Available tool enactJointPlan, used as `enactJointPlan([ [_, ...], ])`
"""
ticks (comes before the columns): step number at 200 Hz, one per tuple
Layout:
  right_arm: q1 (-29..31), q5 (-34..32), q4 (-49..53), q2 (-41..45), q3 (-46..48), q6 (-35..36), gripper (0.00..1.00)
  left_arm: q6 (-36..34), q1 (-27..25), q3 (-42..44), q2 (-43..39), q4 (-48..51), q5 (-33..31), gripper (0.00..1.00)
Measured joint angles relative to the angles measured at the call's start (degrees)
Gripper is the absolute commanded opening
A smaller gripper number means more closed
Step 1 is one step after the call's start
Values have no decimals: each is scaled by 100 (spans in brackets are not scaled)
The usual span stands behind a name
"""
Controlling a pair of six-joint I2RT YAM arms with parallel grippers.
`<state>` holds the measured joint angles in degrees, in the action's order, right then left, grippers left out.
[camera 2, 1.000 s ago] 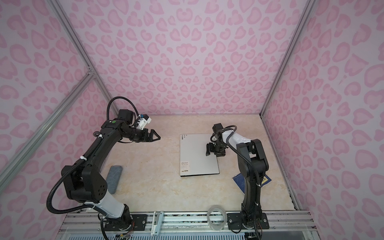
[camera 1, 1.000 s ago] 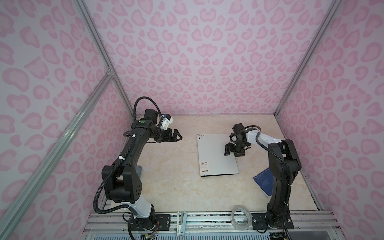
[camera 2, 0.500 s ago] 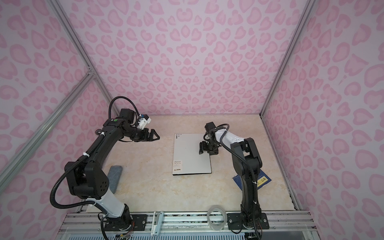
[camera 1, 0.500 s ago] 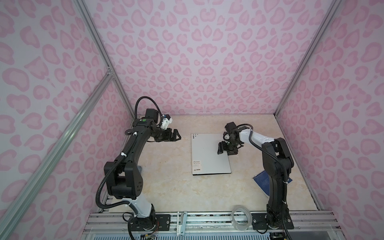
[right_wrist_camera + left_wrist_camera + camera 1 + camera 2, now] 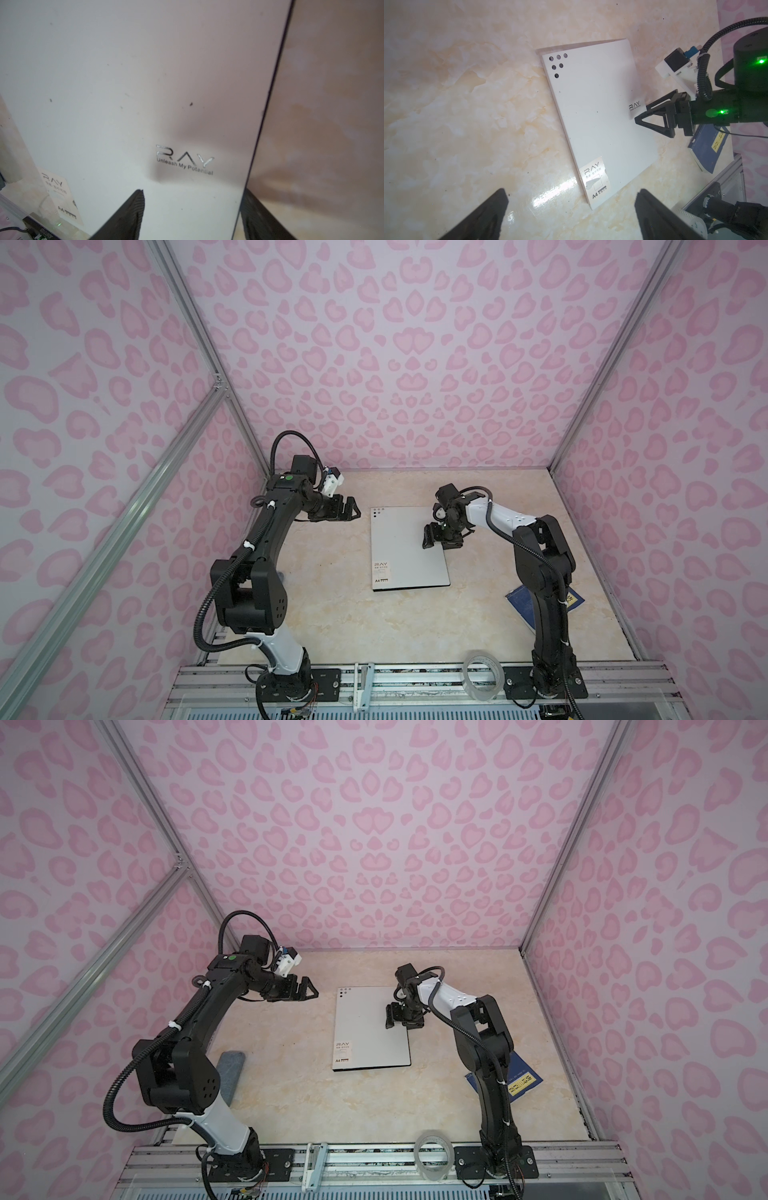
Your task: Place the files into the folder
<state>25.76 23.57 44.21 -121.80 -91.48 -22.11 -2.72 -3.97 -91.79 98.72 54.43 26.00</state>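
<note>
At the far left, a grey pad (image 5: 230, 1073) is seen lying on the table (image 5: 332, 614). Next, the left gripper (image 5: 354, 508) is held in the air just beside the folder's far left corner. Its fingers are spread wide and nothing is held.

In the middle, the folder (image 5: 405, 547) is laid flat and shut, pale side up. At its right edge the right gripper (image 5: 434, 543) is set low with its fingers spread. One finger is seen over the cover and one past the edge, so nothing is pinched.

Further right, a dark blue booklet (image 5: 521, 1077) is partly hidden behind the arm. The files are not seen in any view. Whether they are inside the shut folder cannot be told.

The folder could be pushed along the shiny table instead of opened, since it is not held down. The thin cover could be missed or dropped if it is grabbed badly. The booklet could be taken by mistake.
</note>
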Motion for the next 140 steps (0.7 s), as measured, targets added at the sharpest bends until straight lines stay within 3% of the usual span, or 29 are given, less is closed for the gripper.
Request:
enactJointPlan([
  [51, -52, 17, -151, 96, 120, -72, 77, -39, 26, -72, 7, 33, -225, 98],
  [80, -240, -315, -245, 271, 50, 79, 79, -37, 26, -66, -22, 11, -455, 98],
  [101, -487, -560, -588, 680, 243, 151, 98, 37, 63, 120, -236, -205, -787, 98],
  [140, -1163, -850, -1742, 1788, 1412, 127, 98, 540, 251, 1154, -951, -1075, -1580, 98],
])
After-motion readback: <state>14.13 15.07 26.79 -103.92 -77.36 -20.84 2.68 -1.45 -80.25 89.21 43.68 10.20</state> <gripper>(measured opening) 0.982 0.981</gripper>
